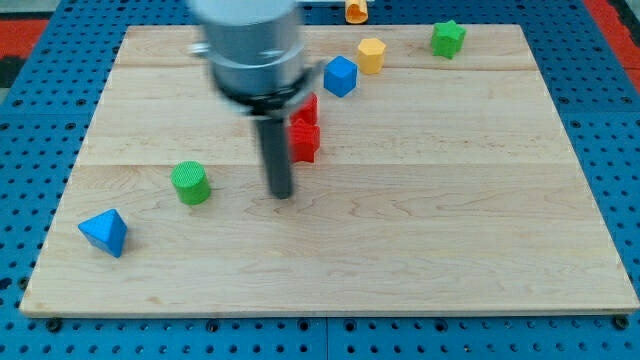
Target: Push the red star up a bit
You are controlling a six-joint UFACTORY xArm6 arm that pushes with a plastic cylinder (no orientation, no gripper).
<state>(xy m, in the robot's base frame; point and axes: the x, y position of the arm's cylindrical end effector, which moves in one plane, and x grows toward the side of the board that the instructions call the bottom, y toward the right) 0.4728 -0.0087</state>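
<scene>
The red star (pixel 304 139) lies on the wooden board (pixel 420 220) a little above its middle, partly hidden on its left by my rod. A second red block (pixel 309 106) sits just above it, touching or nearly touching, its shape hidden by the arm. My tip (pixel 283 194) is moving just over the board just below and left of the red star, a short gap away from it.
A blue cube (pixel 340 76) and a yellow hexagon block (pixel 371 54) lie above right of the red blocks. A green star (pixel 448 38) sits at the top right. A green cylinder (pixel 190 183) and a blue pyramid-like block (pixel 105 232) lie at left. An orange block (pixel 355 11) lies off the board at the top.
</scene>
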